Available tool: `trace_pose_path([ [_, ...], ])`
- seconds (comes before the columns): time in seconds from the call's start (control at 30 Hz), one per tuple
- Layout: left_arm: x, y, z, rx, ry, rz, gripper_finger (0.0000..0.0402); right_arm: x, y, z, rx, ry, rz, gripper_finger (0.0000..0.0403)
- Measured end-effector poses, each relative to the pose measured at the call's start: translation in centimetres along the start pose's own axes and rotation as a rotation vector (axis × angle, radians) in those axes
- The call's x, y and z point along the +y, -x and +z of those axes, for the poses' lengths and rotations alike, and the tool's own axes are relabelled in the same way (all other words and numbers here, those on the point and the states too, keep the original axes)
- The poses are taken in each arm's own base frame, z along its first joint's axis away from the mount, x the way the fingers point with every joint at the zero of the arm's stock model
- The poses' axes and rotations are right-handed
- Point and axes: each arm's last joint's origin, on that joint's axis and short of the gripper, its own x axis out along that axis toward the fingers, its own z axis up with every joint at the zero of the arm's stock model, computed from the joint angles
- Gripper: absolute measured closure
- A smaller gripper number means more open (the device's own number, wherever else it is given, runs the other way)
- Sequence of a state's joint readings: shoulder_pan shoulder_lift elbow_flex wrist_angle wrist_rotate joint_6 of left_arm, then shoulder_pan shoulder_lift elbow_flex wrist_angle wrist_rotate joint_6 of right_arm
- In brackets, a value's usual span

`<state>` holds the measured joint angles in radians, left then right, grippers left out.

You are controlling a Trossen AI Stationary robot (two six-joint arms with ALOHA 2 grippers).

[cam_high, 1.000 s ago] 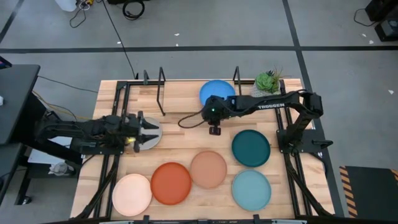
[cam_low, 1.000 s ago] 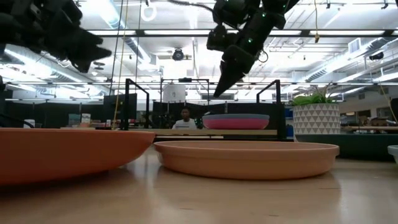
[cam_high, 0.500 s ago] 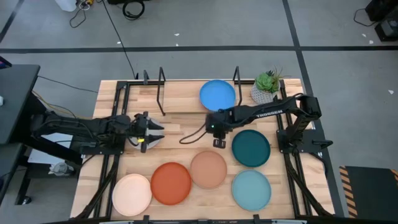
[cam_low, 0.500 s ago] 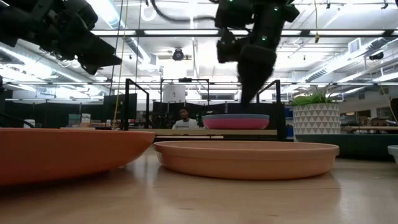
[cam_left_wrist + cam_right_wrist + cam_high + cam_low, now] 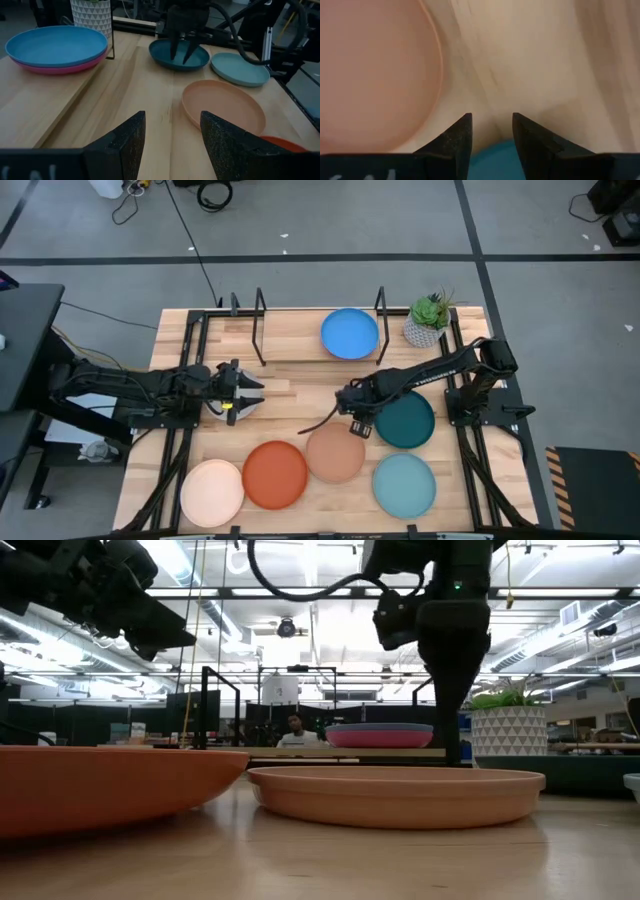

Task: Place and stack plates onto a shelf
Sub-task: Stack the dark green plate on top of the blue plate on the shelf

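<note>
A blue plate (image 5: 350, 333) lies on a pink plate (image 5: 60, 69) on the shelf board (image 5: 290, 340) at the far edge. The dark teal plate (image 5: 408, 420), tan plate (image 5: 335, 453), orange plate (image 5: 275, 473), cream plate (image 5: 212, 490) and light teal plate (image 5: 404, 482) lie flat on the table. My right gripper (image 5: 358, 424) is open and points down. Its fingers stand over the dark teal plate's rim (image 5: 492, 155) on the side toward the tan plate (image 5: 370, 75). My left gripper (image 5: 247, 393) is open and empty above the grey-white plate (image 5: 246, 407), which it mostly hides.
A potted green plant (image 5: 430, 317) stands at the shelf's right end. Black shelf posts (image 5: 260, 315) rise at the far side. A person shows in the room behind the table (image 5: 296, 730). Bare wood lies between the shelf and the row of plates.
My right gripper has gone from beside the blue plate at the shelf toward the table's near edge and down, ending low over the dark teal plate's rim, fingers pointing down. My left gripper has shifted a little toward the table's right. No plate has moved.
</note>
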<state>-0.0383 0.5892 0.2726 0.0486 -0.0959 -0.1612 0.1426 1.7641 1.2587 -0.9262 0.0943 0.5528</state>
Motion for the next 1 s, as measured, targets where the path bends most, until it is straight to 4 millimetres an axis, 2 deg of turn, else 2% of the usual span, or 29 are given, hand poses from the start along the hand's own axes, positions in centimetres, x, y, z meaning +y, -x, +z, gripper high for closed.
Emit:
trace_pose_path([
  [0.23,0.0,0.0,0.0,0.002,-0.027,0.001,0.0205,1.2,-0.9,-1.2,0.082,-0.057,-0.043,0.0252],
  [0.5,0.0,0.0,0.0,0.000,-0.063,0.006,0.0205,2.1,-0.8,-2.6,0.134,-0.110,-0.057,0.0252],
  [1.0,0.0,0.0,0.0,0.000,-0.069,0.006,0.0205,3.1,-3.4,-4.9,0.151,-0.111,0.006,0.0267],
])
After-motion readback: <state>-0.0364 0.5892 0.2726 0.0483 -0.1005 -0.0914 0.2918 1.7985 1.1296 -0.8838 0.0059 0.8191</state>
